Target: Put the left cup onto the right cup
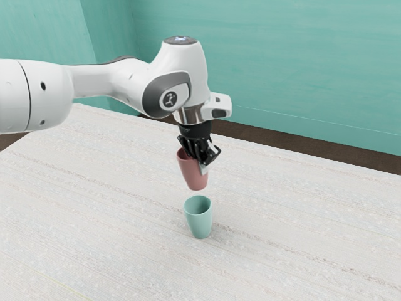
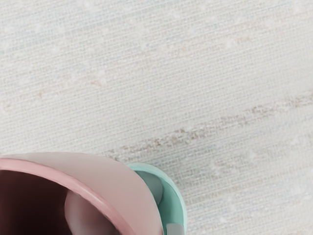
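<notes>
1. In the centre of the exterior view, our gripper (image 1: 202,158) pinches the rim of the pink cup (image 1: 193,175). The cup hangs tilted in the air, its base just above the teal cup (image 1: 198,217).
2. The teal cup stands upright on the table (image 1: 94,238), mouth open, slightly below frame centre. The two cups look apart, not touching.
3. In the wrist view, the pink cup (image 2: 73,196) covers most of the teal cup (image 2: 172,196), whose rim peeks out beside it. We judge the alignment slightly off.
4. To do this step well, we would centre the pink base over the teal mouth, ease the tilt, lower slowly, and let go only once it seats.
5. Open tabletop surrounds the cups. The table's far edge, below the wall (image 1: 282,50), crosses the upper right, well apart. The likelier risk is tipping the teal cup.
</notes>
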You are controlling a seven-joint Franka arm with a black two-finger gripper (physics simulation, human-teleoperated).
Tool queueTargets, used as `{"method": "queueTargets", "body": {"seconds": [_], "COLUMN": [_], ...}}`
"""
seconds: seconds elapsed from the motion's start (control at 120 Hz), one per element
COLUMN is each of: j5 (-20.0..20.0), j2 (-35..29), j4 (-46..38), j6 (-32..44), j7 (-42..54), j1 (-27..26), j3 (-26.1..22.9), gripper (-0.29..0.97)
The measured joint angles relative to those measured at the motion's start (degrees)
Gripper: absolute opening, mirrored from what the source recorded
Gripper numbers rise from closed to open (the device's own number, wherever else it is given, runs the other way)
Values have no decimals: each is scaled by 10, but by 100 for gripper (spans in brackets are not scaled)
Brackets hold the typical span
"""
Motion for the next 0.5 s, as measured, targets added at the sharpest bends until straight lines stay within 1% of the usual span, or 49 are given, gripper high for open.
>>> {"method": "queueTargets", "body": {"seconds": [0.5], "j5": [-1], "j2": [26], "j4": [-1], "j6": [5], "j7": [-5], "j1": [7], "j3": [-1], "gripper": [-9]}}
